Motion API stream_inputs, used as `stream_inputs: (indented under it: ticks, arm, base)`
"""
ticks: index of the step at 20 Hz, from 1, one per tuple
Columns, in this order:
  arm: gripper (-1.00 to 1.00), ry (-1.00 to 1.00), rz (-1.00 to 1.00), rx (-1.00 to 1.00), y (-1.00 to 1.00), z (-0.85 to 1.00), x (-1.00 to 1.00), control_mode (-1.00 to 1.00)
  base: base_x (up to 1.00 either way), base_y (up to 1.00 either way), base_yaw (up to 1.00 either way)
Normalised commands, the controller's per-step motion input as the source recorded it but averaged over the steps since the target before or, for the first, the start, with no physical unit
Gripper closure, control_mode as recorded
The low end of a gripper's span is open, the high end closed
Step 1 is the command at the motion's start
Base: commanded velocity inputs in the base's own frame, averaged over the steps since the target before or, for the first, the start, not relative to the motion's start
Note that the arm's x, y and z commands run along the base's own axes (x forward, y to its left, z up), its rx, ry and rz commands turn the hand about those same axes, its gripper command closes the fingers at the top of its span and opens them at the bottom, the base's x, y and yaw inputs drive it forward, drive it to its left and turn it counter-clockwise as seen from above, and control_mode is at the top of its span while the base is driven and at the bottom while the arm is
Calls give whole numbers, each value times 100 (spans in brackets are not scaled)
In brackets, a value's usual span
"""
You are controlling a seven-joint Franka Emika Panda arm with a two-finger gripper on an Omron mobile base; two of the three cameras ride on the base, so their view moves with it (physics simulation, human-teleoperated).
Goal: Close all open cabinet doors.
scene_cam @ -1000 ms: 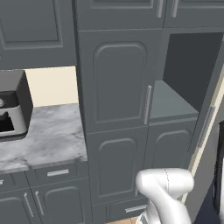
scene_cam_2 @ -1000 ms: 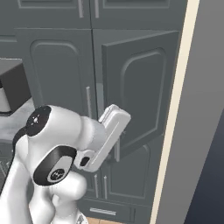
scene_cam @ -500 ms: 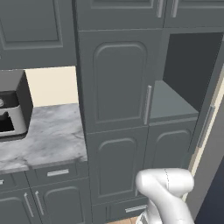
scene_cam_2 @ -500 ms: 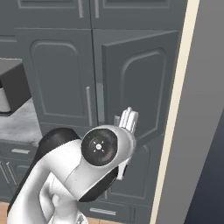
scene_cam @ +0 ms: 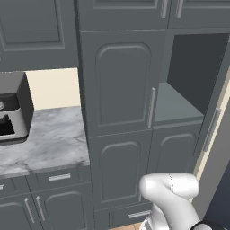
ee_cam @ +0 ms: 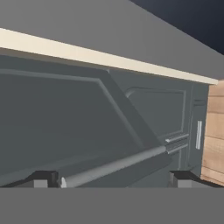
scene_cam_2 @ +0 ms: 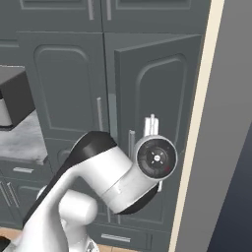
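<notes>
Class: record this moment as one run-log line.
gripper: open, empty | open cabinet door: ajar | handle: beyond fingertips, ungripped | next: likely push door shut

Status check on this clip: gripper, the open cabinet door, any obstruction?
Gripper open, empty. Open cabinet door ajar, its handle lying beyond the fingertips, not gripped. No obstruction seen.

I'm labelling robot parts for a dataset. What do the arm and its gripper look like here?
The arm is glossy white with rounded, tube-like links and dark grey to black bands at the joints. One joint ends in a round black cap with a pale ring and a small light dot in the middle. The gripper has two small, dark, blocky finger tips. No cables or lettering show.
</notes>
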Motion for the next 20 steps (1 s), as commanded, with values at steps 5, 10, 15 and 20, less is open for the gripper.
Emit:
stream_inputs:
  ticks: [5,10,15,20]
  arm:
    - [-100,2,0,-4,0,-17,52,-100]
    - [-100,0,0,-1,0,-28,46,-100]
    - [-100,-3,2,0,7,-26,20,-100]
    - [-100,-4,3,0,19,-13,30,-100]
  base:
    - [0,0,0]
    - [0,0,0]
    - [0,0,0]
    - [0,0,0]
